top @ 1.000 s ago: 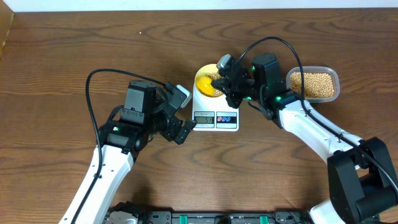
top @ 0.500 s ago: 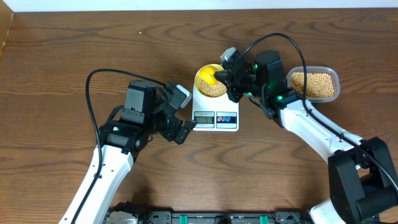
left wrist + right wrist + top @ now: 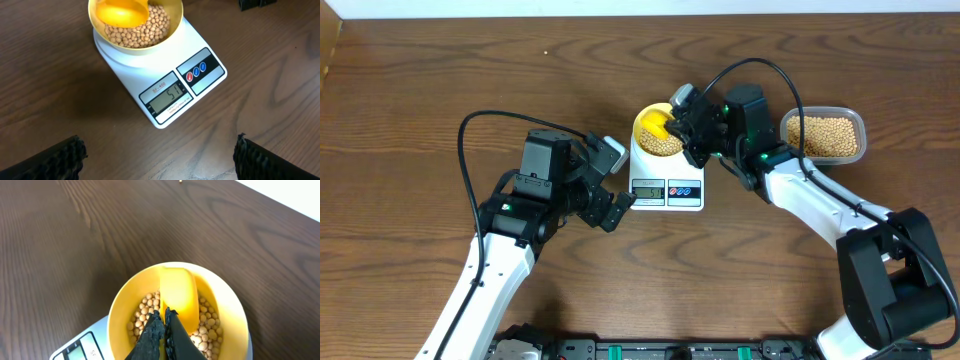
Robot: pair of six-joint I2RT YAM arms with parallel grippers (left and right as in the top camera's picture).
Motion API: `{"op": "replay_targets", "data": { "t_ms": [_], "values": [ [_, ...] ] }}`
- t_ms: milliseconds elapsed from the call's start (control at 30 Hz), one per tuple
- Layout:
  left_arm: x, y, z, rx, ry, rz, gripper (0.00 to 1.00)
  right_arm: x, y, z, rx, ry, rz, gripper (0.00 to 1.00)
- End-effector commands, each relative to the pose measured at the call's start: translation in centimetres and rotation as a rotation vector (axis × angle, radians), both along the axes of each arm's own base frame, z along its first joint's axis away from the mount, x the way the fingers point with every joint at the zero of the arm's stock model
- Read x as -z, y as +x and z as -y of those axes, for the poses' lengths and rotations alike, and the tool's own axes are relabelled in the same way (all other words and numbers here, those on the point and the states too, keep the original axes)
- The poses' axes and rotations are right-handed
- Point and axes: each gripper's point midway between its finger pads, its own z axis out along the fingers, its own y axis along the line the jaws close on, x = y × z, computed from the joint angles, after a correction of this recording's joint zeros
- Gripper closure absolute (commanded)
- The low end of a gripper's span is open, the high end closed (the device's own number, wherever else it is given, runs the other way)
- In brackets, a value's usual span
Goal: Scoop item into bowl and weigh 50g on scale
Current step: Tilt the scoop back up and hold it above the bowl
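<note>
1. Yellow plastic long-handled scoop [image 3: 177, 295] lay in the small pale yellow round bowl [image 3: 122, 305], right jaws pinched shut on its handle; if it pressed on the small tan beans [image 3: 150, 27], we judged the reading false.
2. Lifting it carelessly could flick beans out or nudge the bowl off the white digital scale [image 3: 130, 65] beneath it.
3. Left jaws gaped wide, empty, near the scale; a clear plastic bean tub [image 3: 824, 110] stood beyond the right arm.

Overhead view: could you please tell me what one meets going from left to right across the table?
Left tool → scale → clear tub. The bowl and right tool overlap the scale, so I omit them.
</note>
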Motion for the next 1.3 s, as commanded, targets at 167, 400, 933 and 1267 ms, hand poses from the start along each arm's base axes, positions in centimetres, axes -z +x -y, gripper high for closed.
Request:
{"op": "replay_targets", "data": {
  "t_ms": [167,400,933,1267],
  "values": [
    [0.1,0.1,-0.2,-0.012,0.003,-0.003,0.03,0.3,-1.2,-1.3,-0.052,0.006,-0.023,0.99],
    [0.1,0.1,-0.2,-0.012,0.003,-0.003,0.03,0.3,-1.2,-1.3,-0.022,0.036,-0.070,0.99],
    [0.1,0.1,-0.2,-0.012,0.003,-0.003,0.03,-0.5,0.9,1.0,0.184,0.207,-0.270,0.99],
    [0.1,0.1,-0.2,-0.012,0.002,-0.003,0.03,-0.9,0.1,0.7,0.122,0.243,-0.300,0.99]
  ]
}}
